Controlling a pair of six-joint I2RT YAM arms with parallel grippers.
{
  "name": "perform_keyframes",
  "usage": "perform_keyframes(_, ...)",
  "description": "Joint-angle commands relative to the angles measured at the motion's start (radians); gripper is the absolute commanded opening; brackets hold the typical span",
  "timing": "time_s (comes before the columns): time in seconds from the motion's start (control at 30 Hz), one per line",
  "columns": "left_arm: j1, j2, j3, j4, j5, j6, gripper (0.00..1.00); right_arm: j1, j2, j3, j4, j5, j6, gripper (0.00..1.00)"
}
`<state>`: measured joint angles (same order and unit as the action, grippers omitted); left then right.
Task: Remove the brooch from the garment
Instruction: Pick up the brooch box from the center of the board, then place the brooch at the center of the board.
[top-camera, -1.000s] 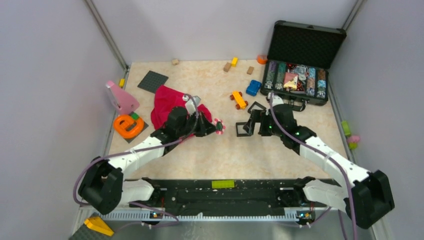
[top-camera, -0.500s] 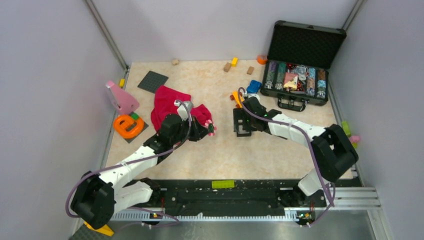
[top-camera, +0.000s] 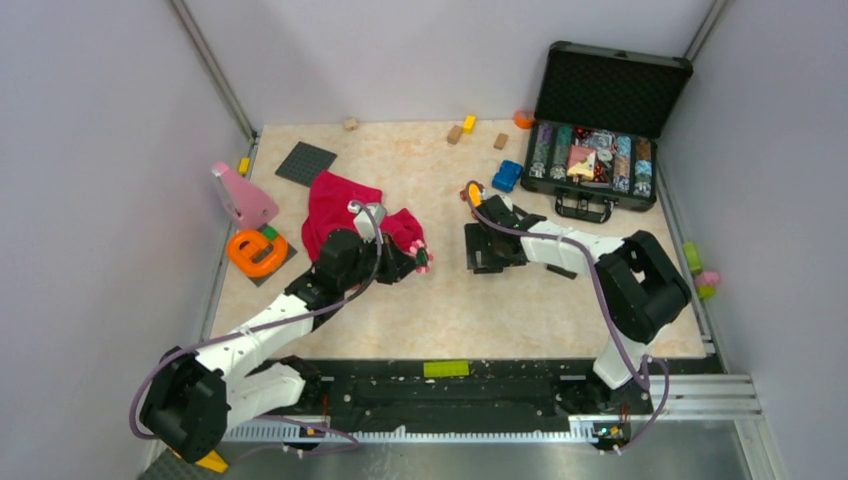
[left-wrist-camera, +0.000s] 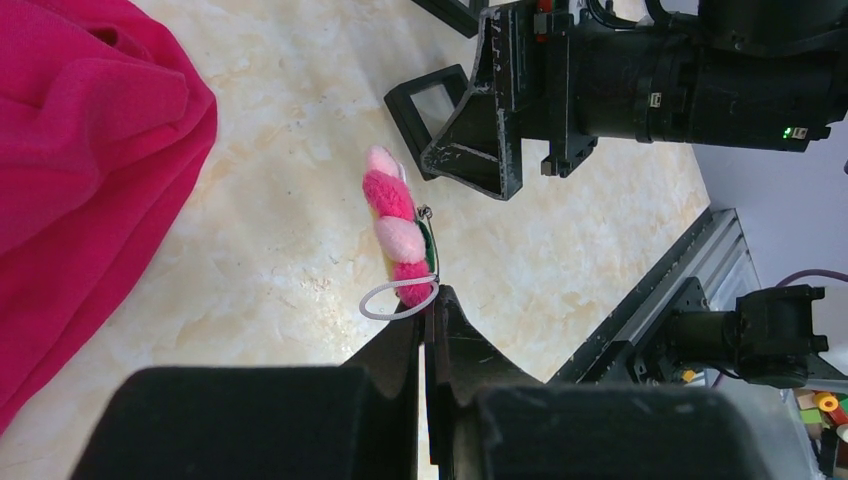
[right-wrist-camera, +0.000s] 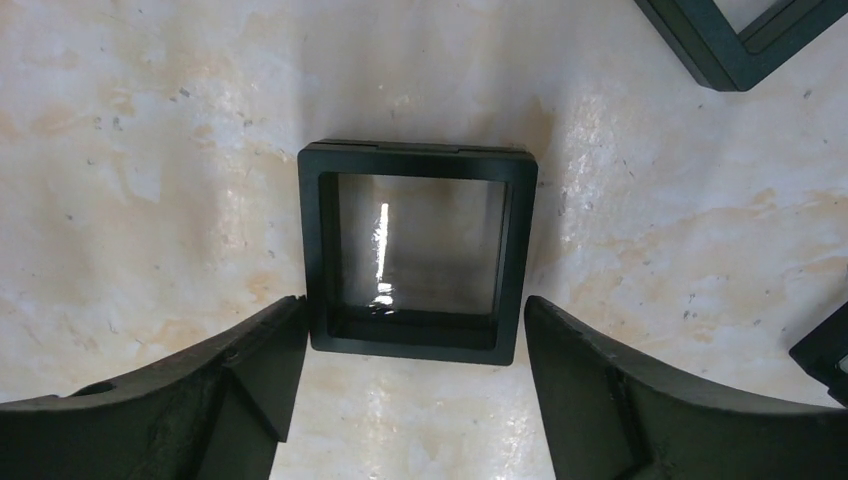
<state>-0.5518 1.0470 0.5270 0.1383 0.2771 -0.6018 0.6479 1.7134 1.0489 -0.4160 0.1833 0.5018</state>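
Looking down from above, the left arm reaches across the desk (top-camera: 450, 310) to the right edge of a crumpled red garment (top-camera: 335, 205), its pincer (top-camera: 412, 258) ending at a small pink speck, the brooch (top-camera: 423, 258). The right pincer (top-camera: 487, 250) hangs low near it, to the right. An open case (top-camera: 600, 150) sits at the far right corner, and an orange ring toy (top-camera: 257, 250) lies left of the garment. How either pincer stands cannot be made out from here.

The left wrist camera settles it for the left side. The two fingers are pressed together on the lower end of the brooch, beside a thin wire loop (left-wrist-camera: 395, 301). The brooch shows edge-on, pink and white petals stacked upright, clear of the cloth with bare desk between them.

The right wrist camera alone shows the right pincer spread wide, one finger (right-wrist-camera: 230, 390) on each side of a black square frame (right-wrist-camera: 418, 330) lying flat. Whether they touch it cannot be told.
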Motion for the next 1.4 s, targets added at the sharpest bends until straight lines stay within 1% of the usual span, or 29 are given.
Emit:
perform_keyframes(0.0,0.009,-0.017,-0.008,0.048,0.022,0.020,0.00,0.009,0.002,0.051,-0.037,-0.004,0.019,0.76)
perform_keyframes(0.1,0.010,-0.022,-0.009,0.046,0.023,0.023,0.00,0.009,-0.014,0.053,-0.049,-0.011,0.024,0.66)
perform_keyframes(0.13,0.010,-0.023,-0.008,0.045,0.026,0.025,0.00,0.009,-0.018,0.054,-0.054,-0.018,0.023,0.64)
perform_keyframes(0.33,0.012,-0.029,-0.009,0.043,0.035,0.028,0.00,0.009,-0.091,0.075,-0.091,-0.038,0.032,0.61)
perform_keyframes(0.43,0.012,-0.020,-0.012,0.081,0.090,0.031,0.00,0.007,-0.162,0.062,-0.075,-0.049,0.066,0.63)
perform_keyframes(0.53,0.011,0.014,-0.013,0.163,0.198,0.029,0.00,-0.008,-0.243,0.009,-0.013,-0.078,0.187,0.63)
perform_keyframes(0.6,0.009,0.039,-0.013,0.222,0.245,-0.003,0.00,-0.021,-0.281,-0.002,-0.008,-0.086,0.284,0.57)
perform_keyframes(0.73,-0.001,0.064,-0.053,0.376,0.246,-0.055,0.00,-0.026,-0.338,0.000,-0.057,-0.081,0.446,0.55)
perform_keyframes(0.8,-0.017,0.089,-0.048,0.405,0.238,-0.047,0.00,-0.033,-0.382,-0.037,-0.037,-0.115,0.541,0.54)
perform_keyframes(0.9,-0.020,0.167,-0.031,0.420,0.266,-0.098,0.00,-0.065,-0.429,-0.108,-0.009,-0.175,0.682,0.53)
perform_keyframes(0.93,-0.020,0.199,-0.034,0.444,0.289,-0.119,0.00,-0.079,-0.443,-0.128,0.004,-0.191,0.711,0.53)
perform_keyframes(1.03,-0.023,0.347,-0.055,0.592,0.366,-0.197,0.00,-0.106,-0.477,-0.190,0.030,-0.225,0.761,0.52)
perform_keyframes(1.1,-0.030,0.418,-0.069,0.685,0.392,-0.228,0.00,-0.119,-0.487,-0.213,0.051,-0.260,0.783,0.52)
perform_keyframes(1.17,-0.045,0.452,-0.061,0.694,0.389,-0.219,0.00,-0.125,-0.487,-0.224,0.058,-0.294,0.801,0.52)
perform_keyframes(1.2,-0.054,0.462,-0.045,0.664,0.382,-0.201,0.04,-0.127,-0.484,-0.226,0.053,-0.310,0.813,0.52)
perform_keyframes(1.23,-0.061,0.465,-0.022,0.619,0.373,-0.180,0.12,-0.128,-0.480,-0.228,0.049,-0.326,0.822,0.51)
perform_keyframes(1.33,-0.076,0.436,-0.015,0.566,0.333,-0.145,0.75,-0.138,-0.482,-0.248,0.048,-0.367,0.863,0.50)
perform_keyframes(1.37,-0.079,0.415,-0.022,0.564,0.318,-0.132,0.84,-0.140,-0.491,-0.261,0.061,-0.374,0.879,0.50)
